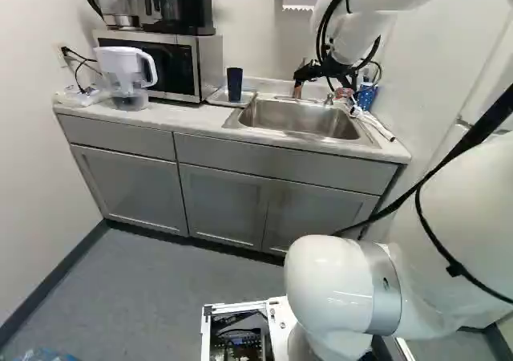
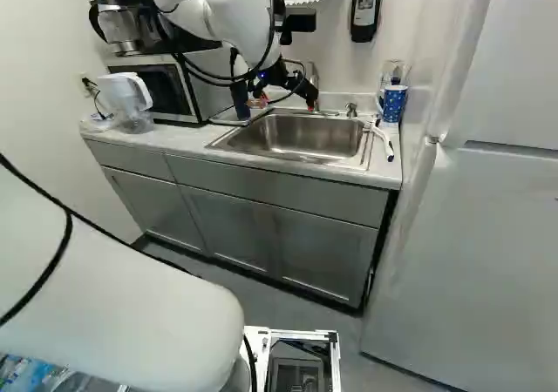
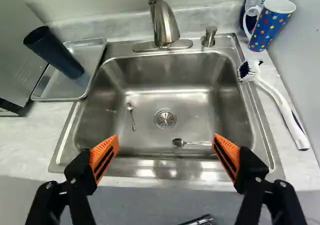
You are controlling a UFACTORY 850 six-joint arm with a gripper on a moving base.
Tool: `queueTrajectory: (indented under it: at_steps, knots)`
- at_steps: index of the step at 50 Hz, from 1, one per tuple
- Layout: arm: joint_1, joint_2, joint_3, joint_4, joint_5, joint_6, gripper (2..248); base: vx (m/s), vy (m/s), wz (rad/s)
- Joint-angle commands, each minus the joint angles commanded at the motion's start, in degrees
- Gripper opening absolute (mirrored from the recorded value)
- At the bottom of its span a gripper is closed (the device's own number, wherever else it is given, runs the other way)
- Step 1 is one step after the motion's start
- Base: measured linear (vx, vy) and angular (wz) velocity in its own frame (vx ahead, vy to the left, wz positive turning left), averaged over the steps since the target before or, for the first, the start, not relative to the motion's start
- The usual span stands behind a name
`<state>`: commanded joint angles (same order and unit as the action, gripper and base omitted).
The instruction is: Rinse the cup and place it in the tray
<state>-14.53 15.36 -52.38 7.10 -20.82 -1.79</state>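
With twelve o'clock taken as straight ahead of it, the gripper (image 1: pixel 321 92) hangs over the near edge of the steel sink (image 3: pixel 170 75), its two fingers spread wide apart, orange pads (image 3: pixel 105 156) facing each other, with nothing held between them. Just ahead, down in the basin, lies one teaspoon (image 3: pixel 192 143), its bowl at the drain's five o'clock; past it comes the round drain (image 3: pixel 165 119), and at the drain's nine o'clock a second, smaller teaspoon (image 3: pixel 131 116). Between two and three o'clock from the gripper, a white-handled scrub brush (image 3: pixel 280 105) lies on the bench (image 1: pixel 192 120), its bristled head by the sink's rim. The task's cup, a dark blue tumbler (image 3: pixel 56 53), stands upright in the shallow metal tray (image 3: pixel 93 55) at ten o'clock, right beside the sink. The faucet (image 3: pixel 165 25) rises behind the basin at twelve, with a short metal fixture (image 3: pixel 210 36) at one. Between one and two o'clock, a blue mug with coloured dots (image 3: pixel 270 25) stands in the corner, and a dark labelled bottle (image 3: pixel 256 1) is close behind it. In the left base view, a water filter pitcher (image 1: pixel 124 76) stands out toward ten o'clock beside the microwave (image 1: pixel 210 60), which carries a coffee maker (image 1: pixel 192 12) on top.
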Motion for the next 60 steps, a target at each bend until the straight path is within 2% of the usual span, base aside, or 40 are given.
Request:
queueTrajectory:
  at_steps: [60]
  knots:
    - [0.0,0.0,0.0,0.0,0.0,0.0,247,-0.124,0.022,-0.002]
